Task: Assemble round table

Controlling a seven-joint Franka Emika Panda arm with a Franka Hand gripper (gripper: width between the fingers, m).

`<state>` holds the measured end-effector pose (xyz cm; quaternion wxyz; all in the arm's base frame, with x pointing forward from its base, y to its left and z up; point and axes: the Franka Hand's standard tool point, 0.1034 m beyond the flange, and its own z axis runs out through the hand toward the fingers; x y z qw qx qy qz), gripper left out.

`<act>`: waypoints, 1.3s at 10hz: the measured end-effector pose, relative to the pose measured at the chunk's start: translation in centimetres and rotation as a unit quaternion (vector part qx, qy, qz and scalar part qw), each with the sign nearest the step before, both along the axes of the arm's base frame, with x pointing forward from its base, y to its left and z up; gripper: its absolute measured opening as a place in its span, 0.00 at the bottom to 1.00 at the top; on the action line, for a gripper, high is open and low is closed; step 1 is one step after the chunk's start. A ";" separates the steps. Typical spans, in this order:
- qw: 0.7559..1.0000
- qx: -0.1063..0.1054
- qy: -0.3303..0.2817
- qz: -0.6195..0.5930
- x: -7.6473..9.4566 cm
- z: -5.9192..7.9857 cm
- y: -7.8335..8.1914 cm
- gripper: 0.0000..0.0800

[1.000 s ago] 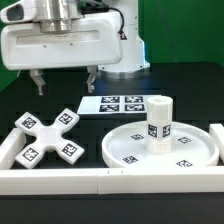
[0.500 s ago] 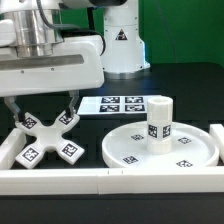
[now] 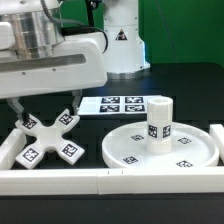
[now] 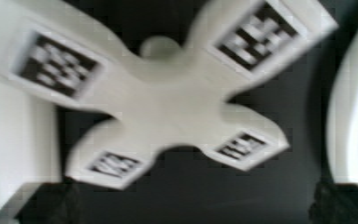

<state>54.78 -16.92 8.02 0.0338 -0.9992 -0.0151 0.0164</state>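
Observation:
The white cross-shaped base (image 3: 45, 140) lies flat at the exterior view's left and fills the wrist view (image 4: 167, 95). My gripper (image 3: 48, 104) hangs just above its far arms, open and empty; its dark fingertips (image 4: 43, 200) show blurred at the corners of the wrist view, wide apart. The large round disc (image 3: 165, 150) lies flat at the exterior view's right. The short cylinder leg (image 3: 159, 118) stands upright on the disc, near its middle.
The marker board (image 3: 122, 103) lies behind the disc. A long white border rail (image 3: 100, 181) runs along the front, and a rail piece (image 3: 216, 135) stands at the right. The arm's base (image 3: 120, 40) stands at the back.
My gripper has moved toward the exterior view's left and come down to just above the cross-shaped base. The parts have not moved.

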 end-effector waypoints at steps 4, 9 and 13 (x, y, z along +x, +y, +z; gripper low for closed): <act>1.000 -0.006 0.003 -0.013 -1.8 0.0 -1.1 0.81; 0.997 -0.018 0.069 -0.003 -2.8 2.8 0.6 0.81; 0.997 -0.012 0.075 0.021 -3.6 2.8 0.0 0.81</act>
